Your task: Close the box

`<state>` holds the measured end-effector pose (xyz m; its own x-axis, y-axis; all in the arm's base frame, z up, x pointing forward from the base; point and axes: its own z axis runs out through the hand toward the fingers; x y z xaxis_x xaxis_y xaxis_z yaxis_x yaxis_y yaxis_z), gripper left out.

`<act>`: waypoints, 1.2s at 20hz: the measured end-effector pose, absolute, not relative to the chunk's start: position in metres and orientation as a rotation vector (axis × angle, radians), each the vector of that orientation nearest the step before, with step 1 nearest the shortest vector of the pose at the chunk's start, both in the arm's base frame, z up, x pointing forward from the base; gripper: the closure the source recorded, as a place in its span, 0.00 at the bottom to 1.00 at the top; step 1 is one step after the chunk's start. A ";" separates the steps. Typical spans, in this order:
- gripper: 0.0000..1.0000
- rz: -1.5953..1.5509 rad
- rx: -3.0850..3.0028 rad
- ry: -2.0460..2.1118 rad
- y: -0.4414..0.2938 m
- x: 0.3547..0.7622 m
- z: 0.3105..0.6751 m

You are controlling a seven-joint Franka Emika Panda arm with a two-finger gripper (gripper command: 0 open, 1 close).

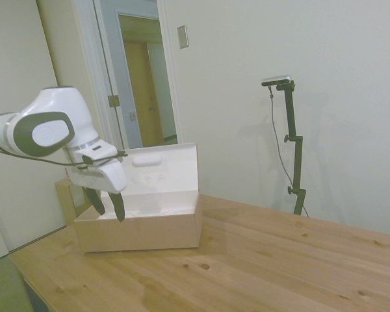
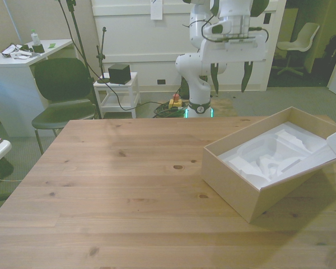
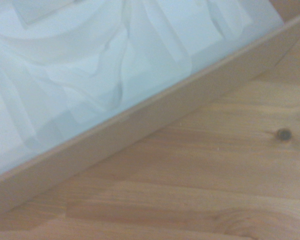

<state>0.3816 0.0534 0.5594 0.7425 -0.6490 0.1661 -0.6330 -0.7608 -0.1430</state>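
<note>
Jaws apart above open box (image 2: pixel 235 185), prob.

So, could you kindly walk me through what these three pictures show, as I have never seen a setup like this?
Gladly. The white machine is a robot arm ending in a gripper with two dark fingers, which are apart and hold nothing. One picture is taken from beside the table, one from across it, and the blurry close-up comes from a camera on the arm's wrist. On the table sits a cardboard box, brown outside with a white moulded lining. Its lid stands upright on the hinge, so the box is open. In the side view the gripper hangs in the air near the box's end, touching nothing. The close-up shows the box's wall, the lining and bare wood.
</note>
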 end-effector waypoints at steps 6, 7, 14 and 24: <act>0.00 -0.381 -2.860 0.998 0.072 0.371 0.630; 0.00 -0.401 -2.856 0.988 0.075 0.366 0.644; 0.00 -0.579 -2.809 0.894 0.093 0.380 0.696; 0.00 -0.932 -2.738 0.579 0.137 0.466 0.709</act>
